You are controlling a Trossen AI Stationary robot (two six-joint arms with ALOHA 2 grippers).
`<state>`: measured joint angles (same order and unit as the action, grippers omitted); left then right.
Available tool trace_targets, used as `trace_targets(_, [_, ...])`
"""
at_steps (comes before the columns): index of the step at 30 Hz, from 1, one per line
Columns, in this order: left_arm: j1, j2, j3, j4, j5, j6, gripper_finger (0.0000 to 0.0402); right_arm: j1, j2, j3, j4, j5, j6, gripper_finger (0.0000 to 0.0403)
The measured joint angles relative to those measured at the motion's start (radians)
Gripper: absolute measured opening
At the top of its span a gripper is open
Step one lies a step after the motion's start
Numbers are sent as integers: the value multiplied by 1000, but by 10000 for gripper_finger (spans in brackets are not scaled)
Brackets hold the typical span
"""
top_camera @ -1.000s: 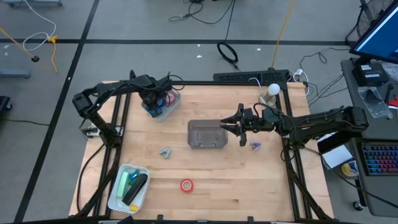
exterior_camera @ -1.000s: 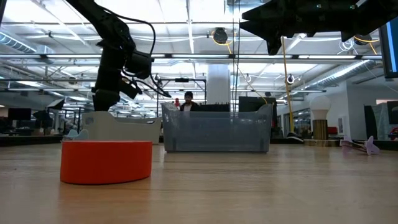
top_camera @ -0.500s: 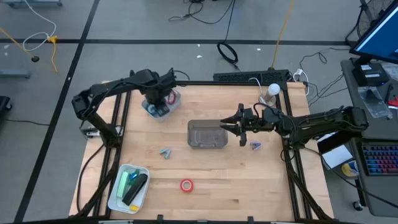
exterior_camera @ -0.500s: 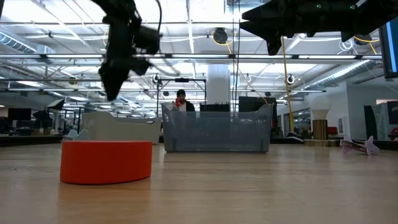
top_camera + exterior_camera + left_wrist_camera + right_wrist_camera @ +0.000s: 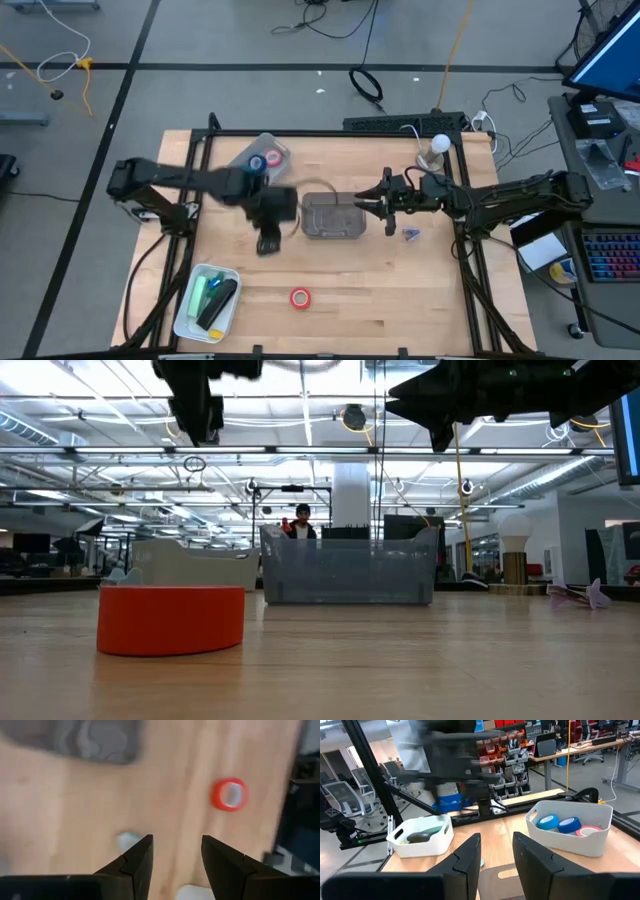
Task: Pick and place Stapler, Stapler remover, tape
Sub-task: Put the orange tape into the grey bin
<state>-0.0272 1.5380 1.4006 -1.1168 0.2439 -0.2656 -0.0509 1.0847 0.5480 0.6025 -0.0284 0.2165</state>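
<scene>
So the tape first: we've got one red roll (image 5: 300,297) sitting alone on the worktop near its front edge, roughly mid-width, and it fills the foreground of the low view (image 5: 171,619). The other rolls, blue and red, are in the clear bin (image 5: 262,160) by the worktop's back edge, toward the left; the right wrist view shows two blue ones and a pale-looking one in there (image 5: 568,825). A small grey staple remover (image 5: 129,840) lies on the bare wood just beside the left end effector (image 5: 268,243), which is blurred over the worktop's middle-left and has its fingers spread with nothing between them, as the left wrist view shows (image 5: 176,857). The red roll shows up in that view too, well apart from the fingers. In the centre of the worktop sits a grey transparent bin (image 5: 332,216), and the right end effector (image 5: 362,202) hangs over its right end, fingers parted and holding nothing (image 5: 496,851). There's a purplish staple remover (image 5: 410,234) just right of that bin. Down at the front-left corner a white bin (image 5: 192,300) holds a green stapler (image 5: 203,293) and a black stapler (image 5: 218,303).
</scene>
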Motion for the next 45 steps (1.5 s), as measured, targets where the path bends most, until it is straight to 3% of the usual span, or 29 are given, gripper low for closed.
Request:
trace_targets(7, [-254,59,0,168,-159,-7,168,0,0,0,-14,0,0,105])
trace_targets(14, [-365,154,0,365,-195,-28,168,0,0,0,-21,0,0,105])
trace_targets(23, [-412,338,0,467,-168,-146,168,0,0,0,-69,-2,0,105])
trace_targets(28, [-406,410,-1,470,-225,-200,168,0,0,0,-97,-2,0,105])
trace_targets(33, [-391,441,-1,465,-275,-223,168,0,0,0,-109,-3,0,105])
trace_targets(45, [-396,447,-5,461,-175,-217,168,0,0,0,-115,-3,0,105])
